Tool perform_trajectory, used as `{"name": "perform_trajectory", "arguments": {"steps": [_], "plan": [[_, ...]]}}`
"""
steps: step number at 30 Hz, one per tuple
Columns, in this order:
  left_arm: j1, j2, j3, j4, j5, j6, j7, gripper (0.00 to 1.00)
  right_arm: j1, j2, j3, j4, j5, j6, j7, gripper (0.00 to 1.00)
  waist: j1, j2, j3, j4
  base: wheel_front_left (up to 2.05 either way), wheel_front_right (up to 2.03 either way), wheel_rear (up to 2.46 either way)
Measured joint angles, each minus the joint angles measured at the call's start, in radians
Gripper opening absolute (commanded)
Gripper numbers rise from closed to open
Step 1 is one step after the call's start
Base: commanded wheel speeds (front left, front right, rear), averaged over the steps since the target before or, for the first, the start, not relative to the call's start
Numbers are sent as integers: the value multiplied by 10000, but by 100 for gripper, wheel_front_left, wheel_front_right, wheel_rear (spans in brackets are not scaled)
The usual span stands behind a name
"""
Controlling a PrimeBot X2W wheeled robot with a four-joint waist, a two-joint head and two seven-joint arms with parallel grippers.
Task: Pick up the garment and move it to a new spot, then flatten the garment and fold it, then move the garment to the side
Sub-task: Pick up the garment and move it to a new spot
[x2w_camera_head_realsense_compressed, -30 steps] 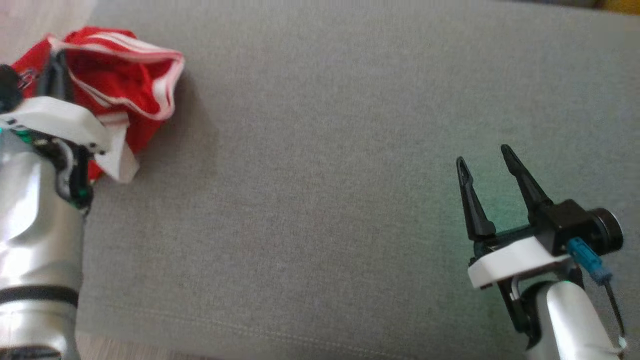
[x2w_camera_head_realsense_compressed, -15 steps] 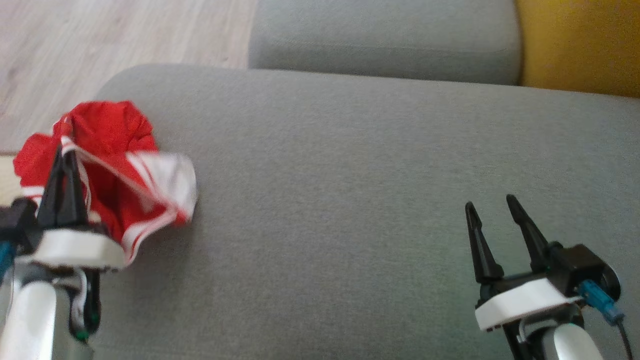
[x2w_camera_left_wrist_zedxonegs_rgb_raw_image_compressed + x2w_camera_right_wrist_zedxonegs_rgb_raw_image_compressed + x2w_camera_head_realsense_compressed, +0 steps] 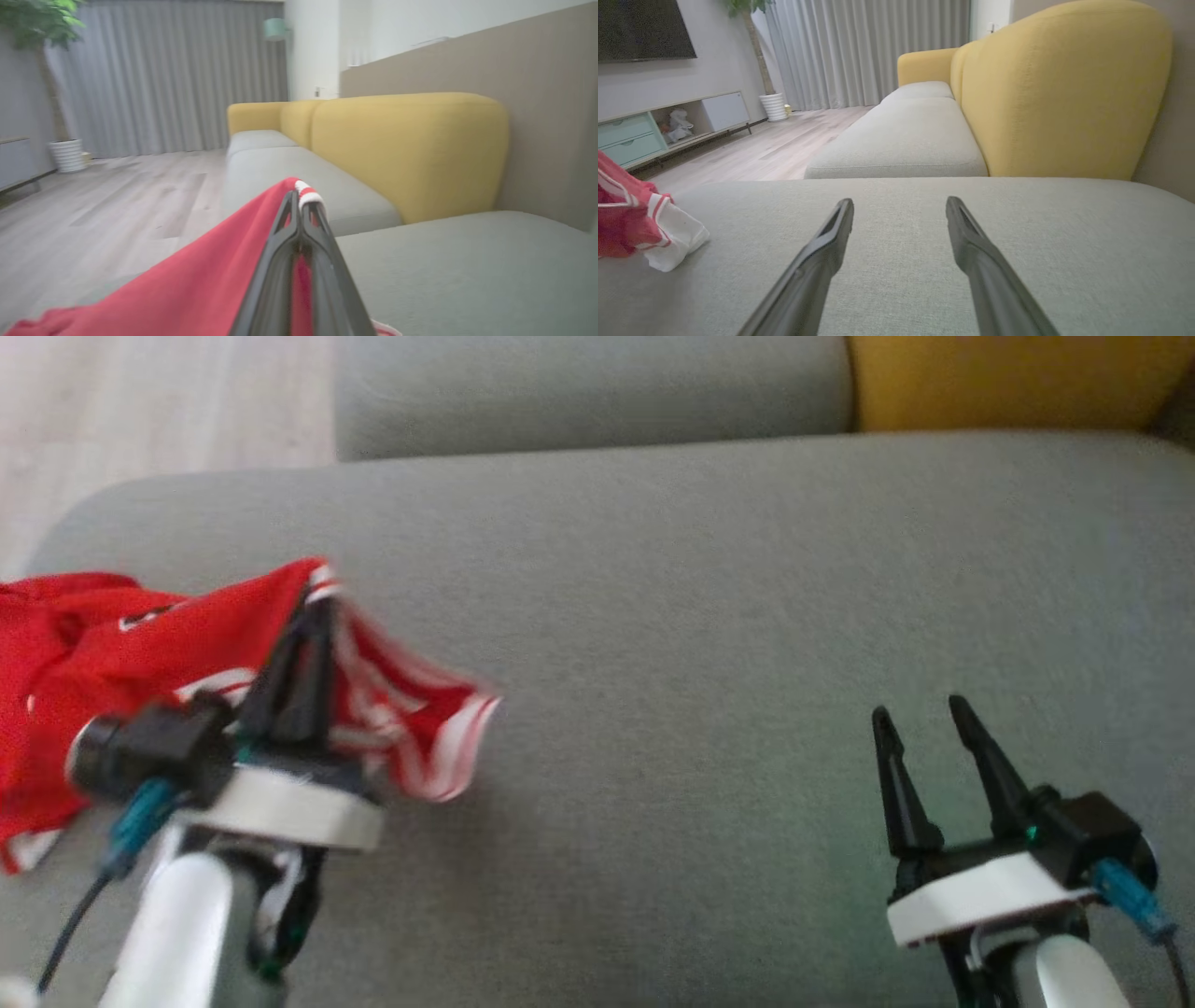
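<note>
While the left gripper is clamped on the edge of the crumpled red-and-white fabric garment, at the left end of the grey fabric sofa seat, the relocation looks to be underway. Flattening, folding and the side move are left. The right gripper is spread apart and empty.

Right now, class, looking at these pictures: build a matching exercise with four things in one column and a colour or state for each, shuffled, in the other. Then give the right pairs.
Column one:
1. left gripper
2. right gripper
3. garment
4. sofa backrest

Column two:
A. yellow
B. shut on the garment
C. open, holding nothing
D. red with white stripes

Pairs: 1-B, 2-C, 3-D, 4-A
</note>
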Motion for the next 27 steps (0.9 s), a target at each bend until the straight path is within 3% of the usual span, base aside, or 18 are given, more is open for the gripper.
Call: {"name": "perform_trajectory", "arguments": {"steps": [4,13,22,23,24,25,27], "plan": [[-1141,-336,-890,318,132,-464,6,0,-430,-2,23,10,127,0,-159,100,0,0,436,-644,0,0,0],[-3337,-930,-2638,1515,573,-978,174,0,-1039,-4,257,196,454,0,-617,100,1,0,1586,-2291,0,0,0],[-4574,-698,-4257,5066,525,-1156,752,0,-1529,-4,662,723,869,0,-1011,100,3,0,2918,-3387,0,0,0],[-4681,-660,-4426,5427,516,-1158,742,33,-1588,-4,702,798,890,-2,-1011,100,4,0,3014,-3468,0,0,0],[-4763,-646,-4560,5682,382,-1158,660,33,-1653,-2,744,884,890,0,-1012,100,4,0,3085,-3543,0,0,0],[-4857,-616,-4658,5904,247,-1158,539,96,-1719,-2,767,970,890,0,-1055,100,3,0,3131,-3605,0,0,0],[-5018,-633,-4869,6132,8,-1156,203,100,-1760,-4,723,1066,890,0,-1072,100,3,0,3133,-3608,0,0,0]]}}
